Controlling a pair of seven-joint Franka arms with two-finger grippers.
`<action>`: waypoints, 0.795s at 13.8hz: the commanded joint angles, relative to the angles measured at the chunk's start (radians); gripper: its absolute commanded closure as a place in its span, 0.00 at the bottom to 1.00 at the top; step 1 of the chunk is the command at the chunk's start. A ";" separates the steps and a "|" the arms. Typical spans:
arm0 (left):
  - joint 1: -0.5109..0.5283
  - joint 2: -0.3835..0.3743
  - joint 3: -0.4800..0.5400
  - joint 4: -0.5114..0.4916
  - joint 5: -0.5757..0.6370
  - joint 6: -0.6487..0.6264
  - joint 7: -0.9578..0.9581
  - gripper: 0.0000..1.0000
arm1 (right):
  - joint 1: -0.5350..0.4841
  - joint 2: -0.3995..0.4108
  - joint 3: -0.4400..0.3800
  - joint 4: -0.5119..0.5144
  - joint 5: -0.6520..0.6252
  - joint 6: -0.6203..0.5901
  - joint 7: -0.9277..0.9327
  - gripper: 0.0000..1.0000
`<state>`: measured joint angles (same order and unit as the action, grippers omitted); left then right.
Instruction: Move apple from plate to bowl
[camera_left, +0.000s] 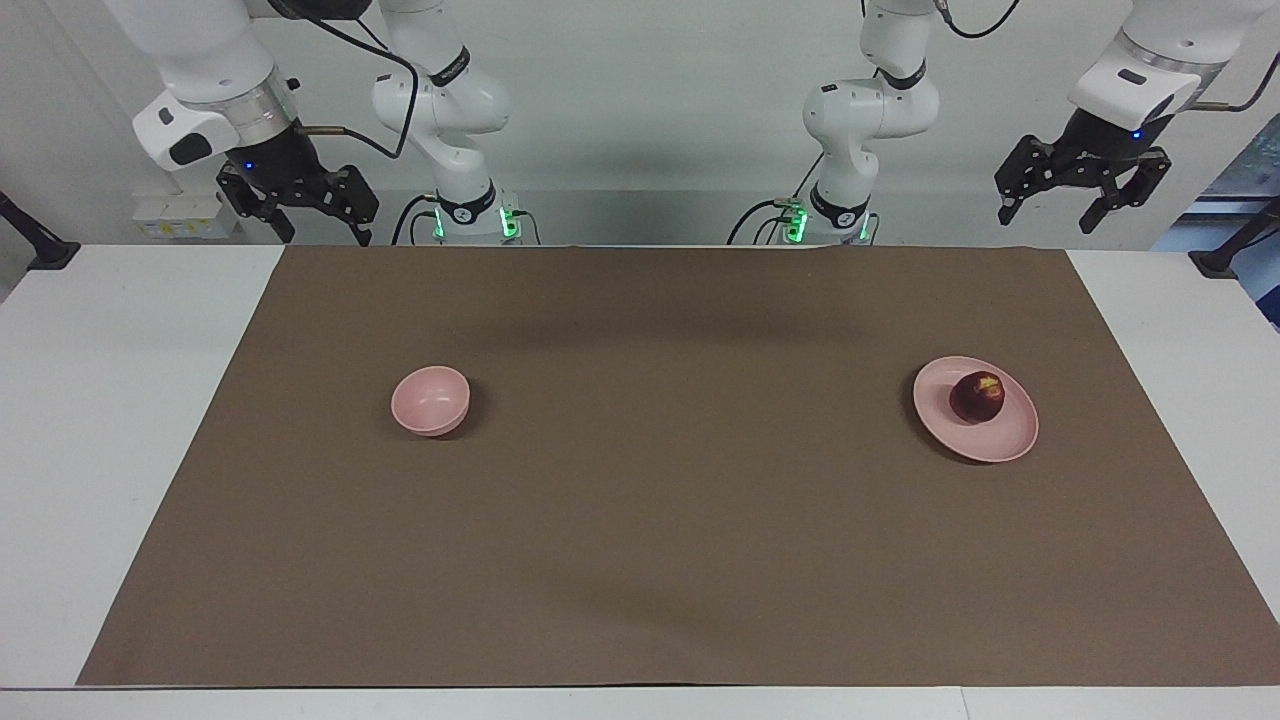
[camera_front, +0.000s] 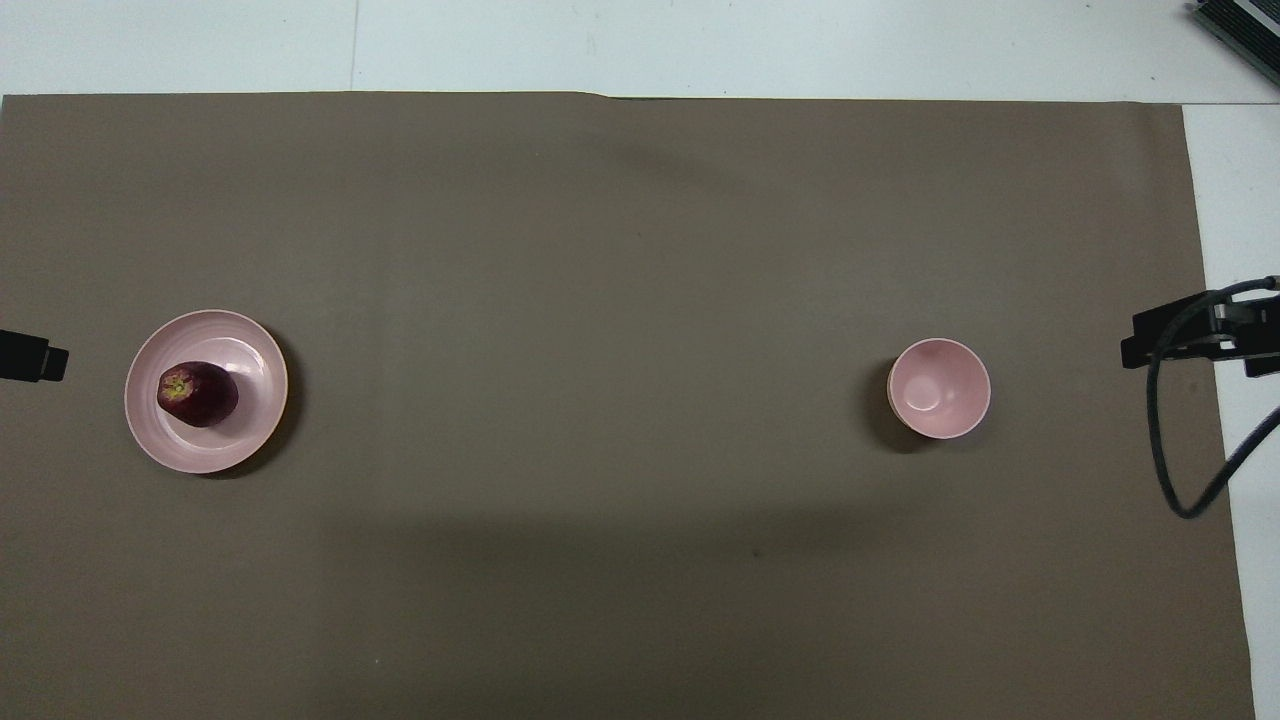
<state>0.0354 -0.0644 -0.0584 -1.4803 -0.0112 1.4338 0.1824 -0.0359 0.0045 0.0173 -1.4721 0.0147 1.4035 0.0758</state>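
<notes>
Brown mat (camera_left: 640, 520) — white table (camera_left: 100, 450)

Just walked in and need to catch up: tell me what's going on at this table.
Nothing is being handled yet. The apple sits on the pink plate toward the left arm's end of the brown mat; the pink bowl stands empty toward the right arm's end. The left hand and right hand both hang open in the air over the left and right ends of the table, holding nothing, so the move to the bowl hasn't started.
</notes>
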 joint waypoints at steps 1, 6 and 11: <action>0.000 -0.008 -0.001 -0.002 0.013 -0.015 0.003 0.00 | -0.006 -0.024 0.006 -0.030 0.005 -0.005 -0.001 0.00; 0.000 -0.009 -0.003 -0.002 0.010 -0.021 -0.004 0.00 | -0.006 -0.038 0.007 -0.056 0.011 -0.005 -0.001 0.00; 0.011 -0.029 0.003 -0.046 0.010 0.048 0.008 0.00 | 0.008 -0.123 0.009 -0.210 0.019 0.101 0.001 0.00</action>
<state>0.0370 -0.0645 -0.0570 -1.4830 -0.0112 1.4420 0.1824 -0.0306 -0.0543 0.0209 -1.5774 0.0178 1.4418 0.0758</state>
